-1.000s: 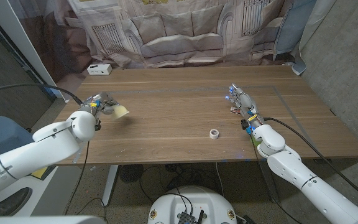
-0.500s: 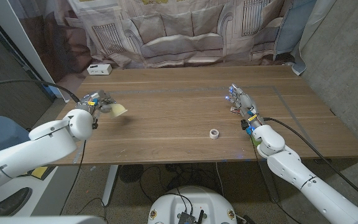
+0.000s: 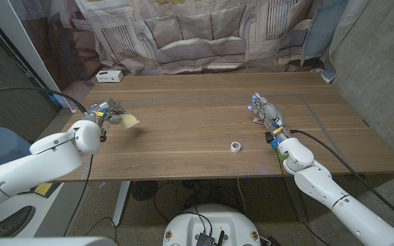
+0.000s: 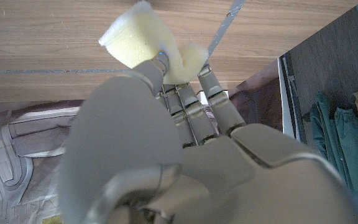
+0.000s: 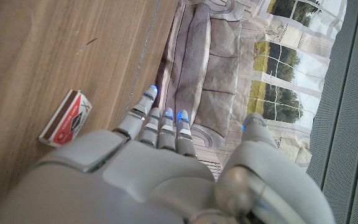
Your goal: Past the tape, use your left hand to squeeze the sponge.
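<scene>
- The table [image 3: 204,130] is a wide wooden top; thin lines of tape [image 3: 183,100] run across its far part and down its right side.
- A curtain [image 3: 197,34] printed with a sofa and windows hangs behind the table's far edge.
- The left arm [image 3: 40,160] comes in from the lower left corner, white, bent toward the table's left edge.
- The right arm [image 3: 334,195] comes in from the lower right corner, white, with a black cable along it.
- The left hand [image 3: 107,113] is at the table's left edge, just this side of the tape line. Its fingers [image 4: 204,87] are curled around the sponge and pinch it, as the left wrist view shows.
- The right hand [image 3: 267,113] is on the right half of the table, holding nothing. Its fingers [image 5: 163,127] lie close side by side and reach straight out, with the thumb apart, their tips lit blue.
- The sponge [image 3: 131,121] is pale yellow, held in the left hand, sticking out past the fingers toward the table's middle. In the left wrist view it is bent where the fingers press it.
- A white box [image 3: 109,76] sits at the far left corner of the table.
- A matchbox [image 5: 67,118], red and white, lies on the table just beside the right hand's fingers.
- A small white ring [image 3: 235,146] lies near the front middle, apart from both hands.
</scene>
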Motion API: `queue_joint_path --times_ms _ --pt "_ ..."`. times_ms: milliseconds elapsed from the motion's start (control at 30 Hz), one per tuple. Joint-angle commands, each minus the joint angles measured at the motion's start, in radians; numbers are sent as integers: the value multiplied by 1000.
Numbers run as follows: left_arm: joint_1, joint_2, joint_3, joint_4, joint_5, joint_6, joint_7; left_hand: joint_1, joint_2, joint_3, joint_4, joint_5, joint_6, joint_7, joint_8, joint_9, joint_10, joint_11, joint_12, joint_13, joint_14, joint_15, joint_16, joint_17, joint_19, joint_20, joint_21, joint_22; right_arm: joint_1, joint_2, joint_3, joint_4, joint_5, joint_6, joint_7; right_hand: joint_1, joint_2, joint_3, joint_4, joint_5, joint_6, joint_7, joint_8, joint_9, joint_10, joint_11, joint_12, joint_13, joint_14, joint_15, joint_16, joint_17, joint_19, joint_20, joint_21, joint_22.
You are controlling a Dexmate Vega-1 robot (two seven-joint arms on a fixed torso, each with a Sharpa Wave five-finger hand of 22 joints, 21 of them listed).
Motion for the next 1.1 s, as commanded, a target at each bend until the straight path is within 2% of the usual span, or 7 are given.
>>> queue_joint_path --times_ms 33,233,500,600,700,833,1100 --pt "-13 -11 24 6 17 -10 13 7 10 -5 -12 -4 -2 2 4 2 -6 -2 -2 7 -1 -9 22 16 -14 -5 -4 4 -6 -9 3 -14 -2 -3 0 8 7 -5 -2 7 8 3 -1 3 8 2 -2 1 11 0 0 4 11 0 0 2" --pt "-16 -37 32 20 27 -40 34 52 33 -2 -43 -4 38 -2 23 4 50 -13 22 22 54 -37 65 40 25 -17 23 10 -14 -13 9 -26 1 -7 -7 9 7 -6 -2 7 9 4 -1 3 8 3 -2 1 12 -1 0 4 12 0 -1 2" --pt "-39 -68 58 37 39 -69 40 113 39 -7 -56 -5 81 -3 47 20 90 -15 43 47 103 -65 109 68 58 -26 59 17 -17 -14 9 -24 -2 0 -3 9 7 -6 -2 6 10 3 -1 3 9 3 -2 1 13 0 0 4 13 1 -1 2" --pt "-53 -80 72 42 43 -75 38 131 37 -10 -56 -5 98 -6 55 26 108 -25 52 56 121 -71 121 74 72 -29 73 18 -18 -12 10 -24 3 0 -3 9 7 -6 -2 6 10 3 -1 4 9 2 -2 1 12 0 -1 4 13 0 -2 2" --pt "-78 -93 99 44 53 -58 34 168 31 -42 -51 -9 166 -5 89 50 172 -32 89 95 187 -98 178 108 93 -32 115 22 -17 -12 9 -22 -2 4 -1 9 7 -7 -2 6 10 3 -1 4 10 3 -2 1 13 -1 -1 5 13 0 -2 2" --pt "-102 -111 126 53 56 -53 27 191 29 -53 -52 -7 190 -3 105 66 191 -52 106 126 210 -97 204 131 123 -37 146 22 -17 -12 9 -21 -1 4 -1 9 8 -7 -1 6 10 3 -1 4 9 3 -2 1 13 0 -1 5 14 -1 -2 2" --pt "-111 -138 134 70 47 -70 33 229 20 -54 -50 1 258 8 128 67 206 -32 137 197 254 -79 231 159 161 -44 195 14 -19 -9 10 -20 5 2 -2 9 8 -7 -1 6 10 3 -1 4 9 3 -2 1 13 -1 -1 5 15 -1 -3 2"
